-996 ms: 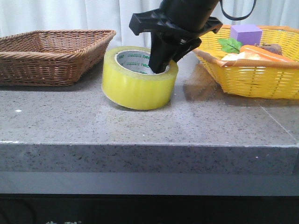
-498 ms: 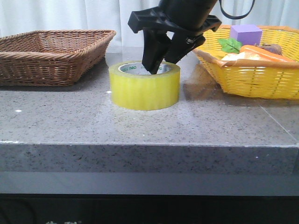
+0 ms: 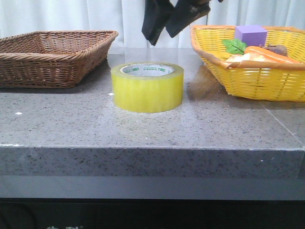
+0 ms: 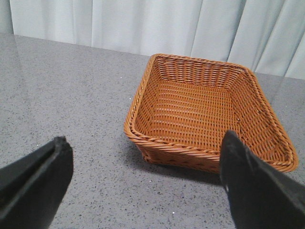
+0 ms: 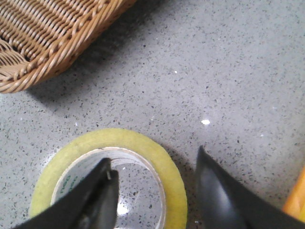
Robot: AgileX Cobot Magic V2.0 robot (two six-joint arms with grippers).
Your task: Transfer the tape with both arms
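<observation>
Risen right tool (empty) above tape.

A brown wicker basket sits at the left of the front view on the speckled grey counter; a yellow basket at the right holds a purple cube, a green leaf and an orange carrot; white curtains hang behind.

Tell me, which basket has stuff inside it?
The yellow basket on the right holds a purple cube and more; the brown basket looks empty.
</observation>
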